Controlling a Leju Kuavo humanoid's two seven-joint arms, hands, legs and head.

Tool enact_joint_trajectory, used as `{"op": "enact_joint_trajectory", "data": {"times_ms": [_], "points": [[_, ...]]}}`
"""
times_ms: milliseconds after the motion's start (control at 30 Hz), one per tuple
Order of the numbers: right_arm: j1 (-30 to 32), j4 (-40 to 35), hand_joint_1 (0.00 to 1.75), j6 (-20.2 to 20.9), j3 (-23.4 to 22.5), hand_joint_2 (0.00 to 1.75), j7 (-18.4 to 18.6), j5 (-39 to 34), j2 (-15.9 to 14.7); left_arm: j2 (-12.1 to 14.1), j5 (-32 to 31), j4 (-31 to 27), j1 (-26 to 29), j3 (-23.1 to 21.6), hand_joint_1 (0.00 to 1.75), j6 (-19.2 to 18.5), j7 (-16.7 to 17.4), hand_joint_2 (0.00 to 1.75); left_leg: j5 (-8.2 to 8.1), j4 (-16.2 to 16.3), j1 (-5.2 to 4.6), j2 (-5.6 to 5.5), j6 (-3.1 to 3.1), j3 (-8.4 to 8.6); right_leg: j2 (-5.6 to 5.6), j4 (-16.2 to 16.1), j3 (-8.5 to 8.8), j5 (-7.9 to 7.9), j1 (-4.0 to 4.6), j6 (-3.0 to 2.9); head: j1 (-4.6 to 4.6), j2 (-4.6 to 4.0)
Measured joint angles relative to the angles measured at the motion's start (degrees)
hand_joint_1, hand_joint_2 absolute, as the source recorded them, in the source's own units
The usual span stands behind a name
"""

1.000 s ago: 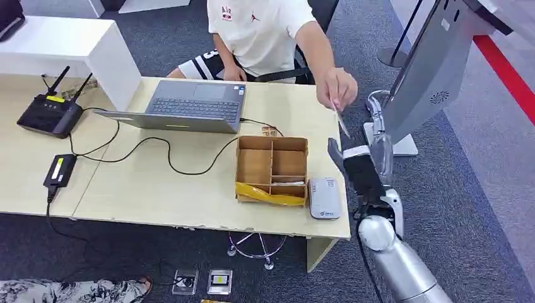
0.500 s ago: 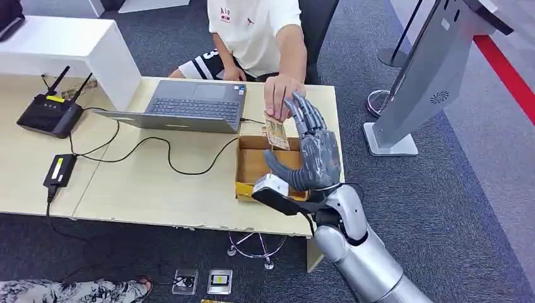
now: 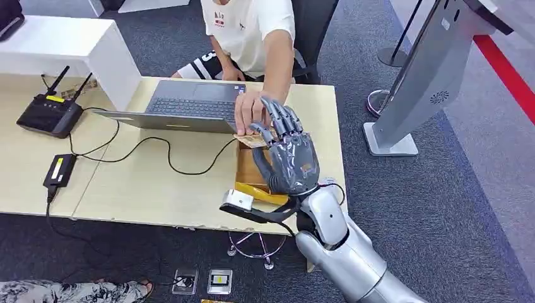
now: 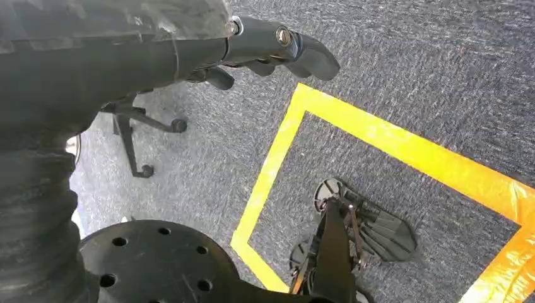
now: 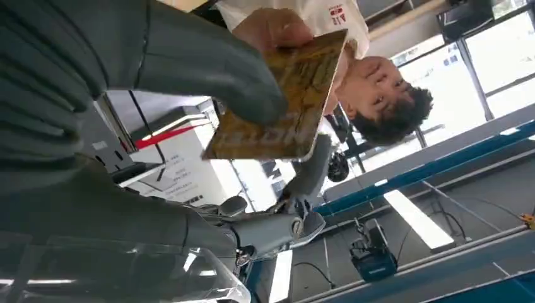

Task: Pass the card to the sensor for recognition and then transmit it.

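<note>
Two hands share the card [image 3: 251,140] at centre frame above the counter [image 3: 158,183]: right hand [image 3: 287,154] thumb-clamped on it, person's hand [image 3: 251,113] pinching it, so an early release could drop it; left hand [image 4: 277,47] empty, fingers open.

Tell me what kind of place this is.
Probably an office or lab demo area: a desk with a laptop and router, grey carpet marked with yellow tape, and a standing kiosk beside the desk.

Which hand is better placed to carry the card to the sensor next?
Right. The right hand is raised over the table with its thumb already on the card, which the person also holds; the left hand hangs over the floor.
</note>
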Motion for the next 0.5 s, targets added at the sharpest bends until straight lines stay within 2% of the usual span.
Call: {"op": "enact_joint_trajectory", "data": {"times_ms": [500], "points": [[-0.2, 2.0, 1.62, -0.1, 0.8, 1.75, 1.5, 0.8, 0.2, 0.2, 0.7, 0.0, 0.0, 0.0, 0.00, 0.2, -0.1, 1.75, 0.00, 0.0, 0.00, 0.01, 0.00, 0.01, 0.04, 0.0, -0.02, 0.00, 0.00, 0.00, 0.00, -0.02]]}}
